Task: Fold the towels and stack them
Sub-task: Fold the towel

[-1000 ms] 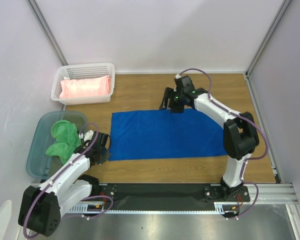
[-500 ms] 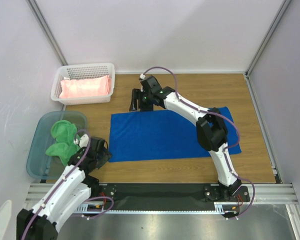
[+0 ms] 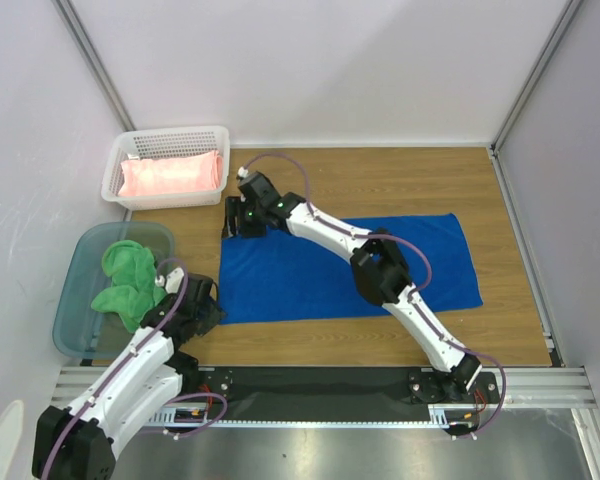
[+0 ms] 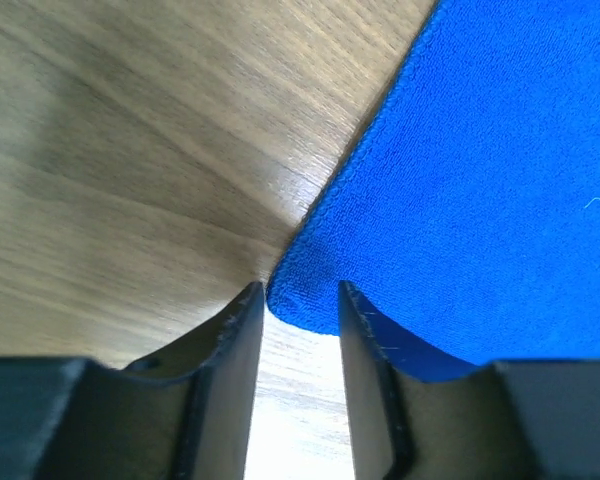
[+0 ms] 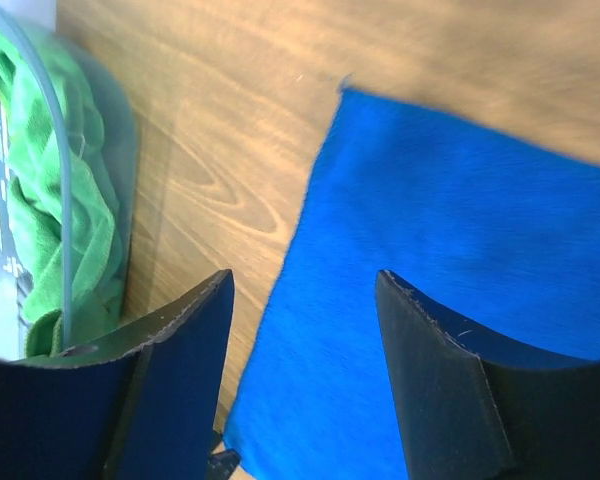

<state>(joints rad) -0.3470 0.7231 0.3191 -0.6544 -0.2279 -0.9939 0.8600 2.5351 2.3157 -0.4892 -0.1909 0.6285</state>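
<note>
The blue towel (image 3: pixel 310 285) lies spread flat on the wooden table. My left gripper (image 3: pixel 212 310) is at its near-left corner. In the left wrist view the jaws (image 4: pixel 300 290) stand a little apart, and the blue towel's (image 4: pixel 480 180) corner tip lies between the fingertips. My right gripper (image 3: pixel 238 225) hovers at the far-left corner, open. Its fingers (image 5: pixel 305 280) straddle the left edge of the blue towel (image 5: pixel 430 200). The pink towel (image 3: pixel 170 175) lies folded in the white basket. The green towel (image 3: pixel 125 275) is crumpled in the teal tub.
The white basket (image 3: pixel 165 135) stands at the back left. The teal tub (image 3: pixel 75 330) sits just left of my left arm, its wall (image 5: pixel 65 250) close to the right gripper's left finger. Enclosure walls rise at the back and on both sides.
The right arm swept left along the blue towel's far edge to its far-left corner. The left gripper went from shut to apart at the near-left corner.
</note>
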